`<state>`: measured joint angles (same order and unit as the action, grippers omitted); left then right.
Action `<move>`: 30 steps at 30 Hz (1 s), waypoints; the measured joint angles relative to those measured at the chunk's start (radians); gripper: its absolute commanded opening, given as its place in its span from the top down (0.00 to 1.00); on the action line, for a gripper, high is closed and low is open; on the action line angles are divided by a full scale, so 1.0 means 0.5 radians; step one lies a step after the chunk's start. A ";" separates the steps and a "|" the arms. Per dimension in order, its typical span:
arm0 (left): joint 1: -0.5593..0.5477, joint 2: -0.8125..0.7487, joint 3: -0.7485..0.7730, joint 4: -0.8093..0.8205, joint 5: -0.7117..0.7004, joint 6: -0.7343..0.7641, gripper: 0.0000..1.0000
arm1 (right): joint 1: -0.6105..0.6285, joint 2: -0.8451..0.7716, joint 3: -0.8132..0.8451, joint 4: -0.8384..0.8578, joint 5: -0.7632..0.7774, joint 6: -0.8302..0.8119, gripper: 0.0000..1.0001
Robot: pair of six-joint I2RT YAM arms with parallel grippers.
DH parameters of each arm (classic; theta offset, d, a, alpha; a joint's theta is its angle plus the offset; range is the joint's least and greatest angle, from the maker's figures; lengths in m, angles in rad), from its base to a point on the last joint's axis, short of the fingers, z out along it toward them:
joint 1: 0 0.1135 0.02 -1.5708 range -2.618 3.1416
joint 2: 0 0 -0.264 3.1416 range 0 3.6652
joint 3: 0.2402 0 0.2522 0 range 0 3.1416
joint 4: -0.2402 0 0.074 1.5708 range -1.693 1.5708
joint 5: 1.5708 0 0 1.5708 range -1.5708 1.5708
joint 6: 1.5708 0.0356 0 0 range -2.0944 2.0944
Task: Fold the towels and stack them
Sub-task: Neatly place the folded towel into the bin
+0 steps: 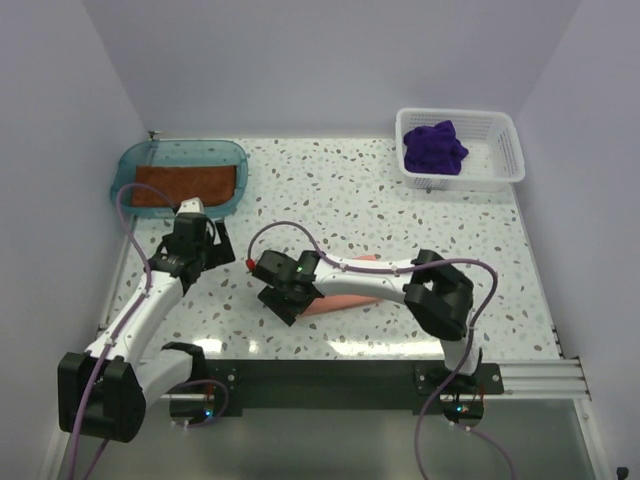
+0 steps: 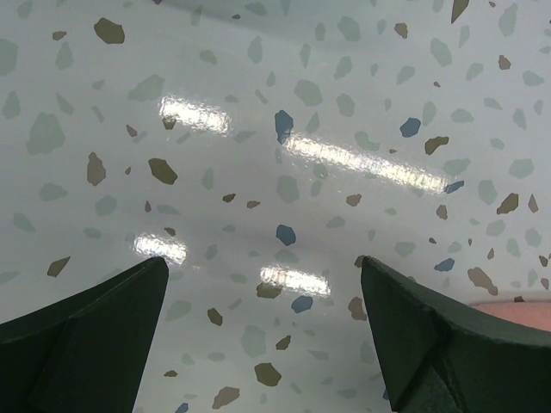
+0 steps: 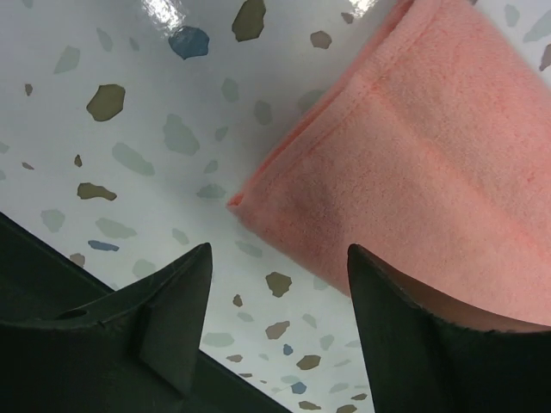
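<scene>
Over the table (image 1: 400,215), just left of the pink towel (image 3: 430,146), my right gripper (image 3: 279,249) has its fingers apart; my left gripper (image 2: 263,260) is spread wide.

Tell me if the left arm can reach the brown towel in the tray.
Probably yes. The left gripper is open and empty beside the teal tray, and the rust brown towel lies uncovered inside it.

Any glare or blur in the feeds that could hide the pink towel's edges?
Left wrist view: glare streaks across the glossy table, salmon towel only a sliver at lower right. Right wrist view: towel sharp, folded edges clear, slight glare at top. Top view: glare along the table's front edge, right arm covers part of the towel.
</scene>
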<state>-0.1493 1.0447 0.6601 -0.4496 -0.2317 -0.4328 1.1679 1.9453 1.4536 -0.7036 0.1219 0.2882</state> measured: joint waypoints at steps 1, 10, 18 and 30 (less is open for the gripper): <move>0.004 -0.001 -0.001 -0.001 -0.007 0.000 0.00 | 0.011 0.029 0.021 -0.020 0.001 -0.001 0.39; 0.050 0.002 -0.001 -0.001 -0.021 0.001 0.00 | 0.023 0.198 0.171 -0.076 0.034 -0.006 0.42; 0.050 0.011 -0.001 -0.001 -0.017 0.005 0.00 | 0.048 0.299 0.208 -0.084 0.051 -0.037 0.43; 0.059 0.047 -0.021 0.027 0.156 0.008 0.00 | 0.062 0.264 0.126 -0.007 0.204 -0.073 1.00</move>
<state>-0.1200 1.0679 0.6498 -0.4358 -0.1539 -0.4290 1.1988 2.0773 1.5166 -0.7071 0.2241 0.2516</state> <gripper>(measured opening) 0.997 0.041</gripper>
